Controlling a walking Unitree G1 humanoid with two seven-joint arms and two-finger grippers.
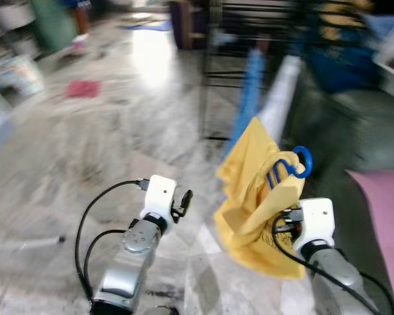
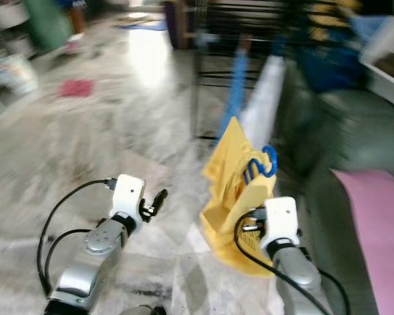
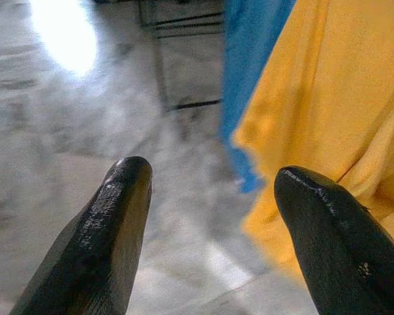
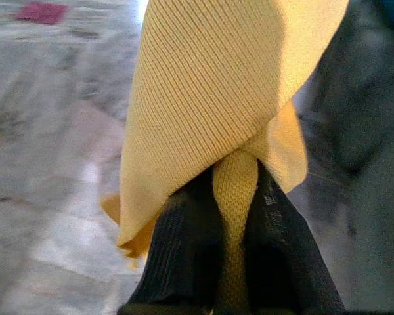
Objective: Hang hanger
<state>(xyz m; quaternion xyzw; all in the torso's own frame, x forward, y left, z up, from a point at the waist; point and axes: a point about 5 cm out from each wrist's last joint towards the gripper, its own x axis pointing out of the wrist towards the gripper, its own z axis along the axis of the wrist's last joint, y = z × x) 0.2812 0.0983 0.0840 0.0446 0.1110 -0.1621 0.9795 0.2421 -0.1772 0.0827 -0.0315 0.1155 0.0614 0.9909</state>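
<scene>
Domestic interior — a lived-in home. Flooring: polished grey marble floor (image 1: 105, 131), with glare from daylight. A black metal drying rack (image 1: 249, 39) carries a hanging blue garment (image 1: 248, 98) and a white garment (image 1: 279, 98). A white bucket (image 1: 18, 73) stands by shelving at the far left — a red cloth (image 1: 83, 88) lies on the floor nearby.

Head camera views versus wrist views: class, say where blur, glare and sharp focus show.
Left eye view: background rack smeared, glare patch on the floor. Right eye view: similar blur. Left wrist view: fingertips sharp, floor washed out. Right wrist view: yellow cloth weave crisp in the right gripper.
</scene>
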